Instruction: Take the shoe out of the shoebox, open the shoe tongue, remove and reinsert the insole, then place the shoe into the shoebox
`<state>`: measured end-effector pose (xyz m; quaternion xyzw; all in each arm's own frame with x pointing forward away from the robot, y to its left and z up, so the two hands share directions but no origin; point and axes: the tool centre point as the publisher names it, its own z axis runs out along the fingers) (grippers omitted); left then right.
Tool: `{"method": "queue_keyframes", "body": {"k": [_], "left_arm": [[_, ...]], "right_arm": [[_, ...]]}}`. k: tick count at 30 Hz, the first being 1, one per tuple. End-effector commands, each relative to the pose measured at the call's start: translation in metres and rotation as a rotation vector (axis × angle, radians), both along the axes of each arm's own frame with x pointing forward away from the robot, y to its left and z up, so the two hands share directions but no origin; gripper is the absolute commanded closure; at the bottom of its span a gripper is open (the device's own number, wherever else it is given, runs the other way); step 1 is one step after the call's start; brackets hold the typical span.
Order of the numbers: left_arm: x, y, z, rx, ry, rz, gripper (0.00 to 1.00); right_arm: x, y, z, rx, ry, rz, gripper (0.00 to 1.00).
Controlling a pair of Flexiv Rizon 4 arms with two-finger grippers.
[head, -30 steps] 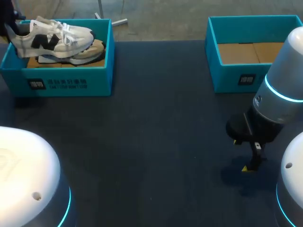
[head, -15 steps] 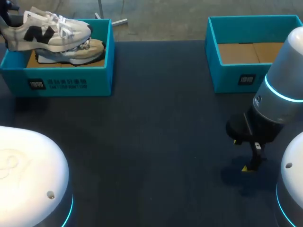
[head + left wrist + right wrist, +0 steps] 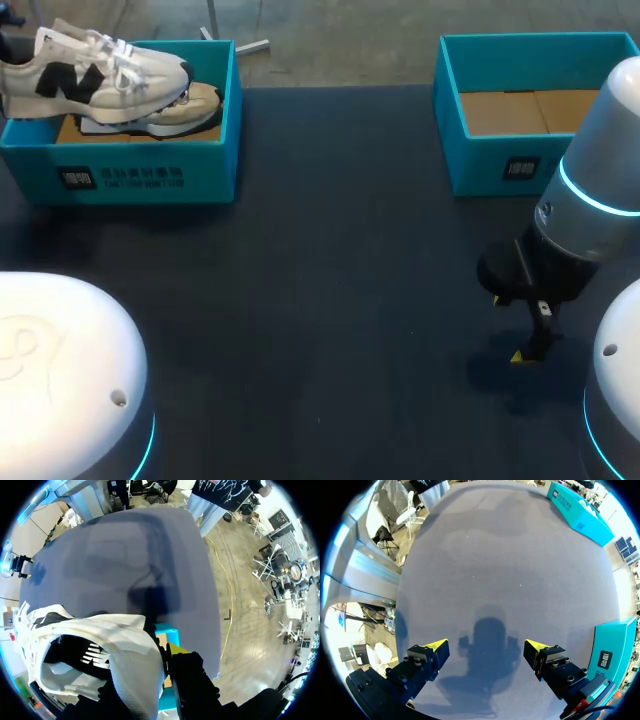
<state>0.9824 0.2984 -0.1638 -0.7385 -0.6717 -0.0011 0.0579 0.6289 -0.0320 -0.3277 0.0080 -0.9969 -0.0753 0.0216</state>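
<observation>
A white sneaker with dark side marks (image 3: pixel 90 72) hangs over the left end of the left teal shoebox (image 3: pixel 130 178), its heel past the box's left wall. In the left wrist view my left gripper (image 3: pixel 161 666) is shut on the heel collar of the sneaker (image 3: pixel 100 635), one finger inside and one outside. A second, beige-soled shoe (image 3: pixel 190 108) lies in that box. My right gripper (image 3: pixel 528 348) stands open well above the table at the right, with nothing between its fingers (image 3: pixel 487 652).
A second teal shoebox (image 3: pixel 500 165) with a bare cardboard floor sits at the back right, close behind my right arm. Dark table (image 3: pixel 330 260) stretches between the two boxes.
The left gripper has lifted the white sneaker and carried it leftward, out over the box's left wall. The right arm has not moved.
</observation>
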Motion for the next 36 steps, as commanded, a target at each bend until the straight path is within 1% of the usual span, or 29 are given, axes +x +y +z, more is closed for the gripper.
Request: {"method": "queue_keyframes", "body": {"k": [1, 8, 12, 19, 26, 36], "left_arm": [[-0.008, 0.0, 0.001, -0.003, -0.042, -0.004, 1.0], [-0.008, 0.0, 0.001, -0.003, -0.042, -0.004, 1.0], [-0.03, -0.01, 0.005, -0.011, -0.047, 0.01, 1.0], [-0.061, -0.018, 0.012, -0.021, -0.038, 0.093, 1.0], [-0.091, -0.033, 0.005, -0.013, -0.068, 0.154, 1.0], [-0.136, -0.069, -0.008, -0.048, -0.051, 0.166, 1.0]], "right_arm": [[-0.001, 0.0, -0.001, -0.001, -0.002, -0.001, 0.0], [-0.001, 0.0, -0.001, -0.001, -0.002, -0.001, 0.0], [-0.001, 0.0, -0.001, -0.001, -0.002, -0.001, 0.0], [-0.001, 0.0, -0.001, -0.001, -0.002, -0.001, 0.0], [-0.001, 0.0, -0.001, -0.001, -0.002, -0.001, 0.0], [-0.001, 0.0, -0.001, -0.001, -0.002, -0.001, 0.0]]}}
